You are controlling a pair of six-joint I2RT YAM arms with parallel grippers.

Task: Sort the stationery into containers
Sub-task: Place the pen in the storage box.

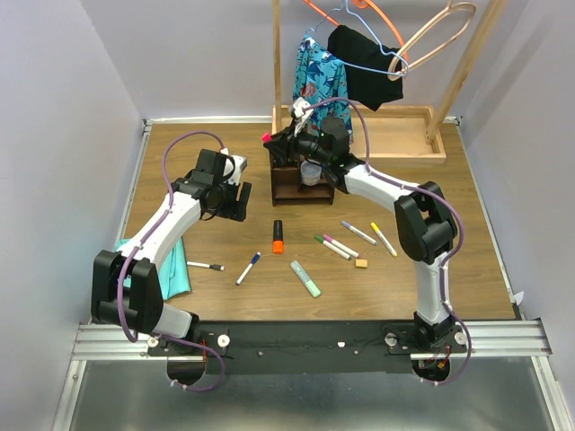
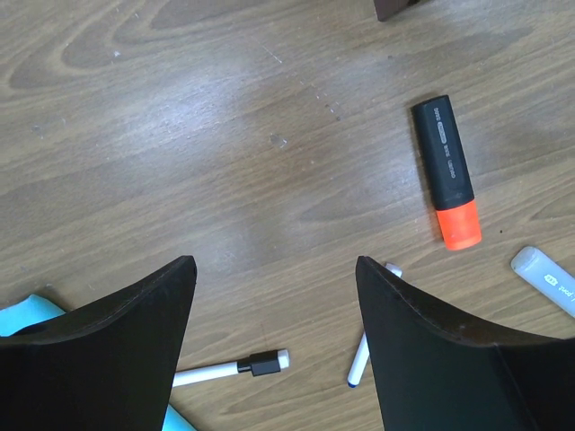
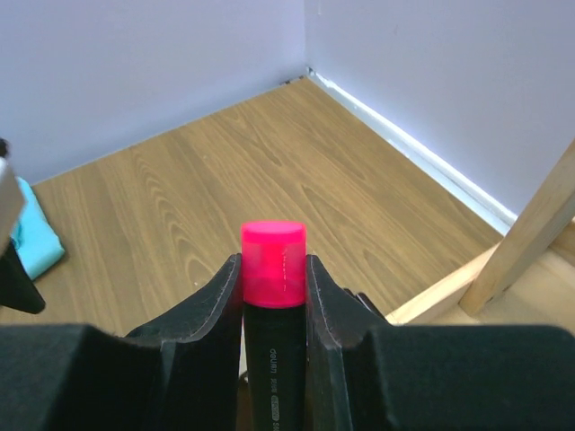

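Pink-capped highlighter (image 3: 272,269) gripped beside dark organizer (image 1: 289,187), orange highlighter (image 1: 278,236), green highlighter (image 1: 305,278), thin markers (image 1: 358,233), tan eraser (image 1: 361,263) lying loose

Left wrist view's edge cuts off the pale highlighter (image 2: 544,279)

Centre frame, pink highlighter (image 3: 272,296): black body, pink cap. Upper right, orange highlighter (image 2: 446,171): black body, orange cap. The table (image 2: 180,135): brown wood grain. Lower left, cloth (image 1: 173,269): teal. The organizer (image 1: 287,184): dark brown.

Wooden worktop (image 1: 190,154): dark organizer (image 1: 287,189) toward far edge; orange highlighter (image 1: 278,236), pale-green highlighter (image 1: 305,278), thin markers (image 1: 358,233), tan eraser (image 1: 361,263) centrally; teal cloth (image 1: 171,269) near left edge
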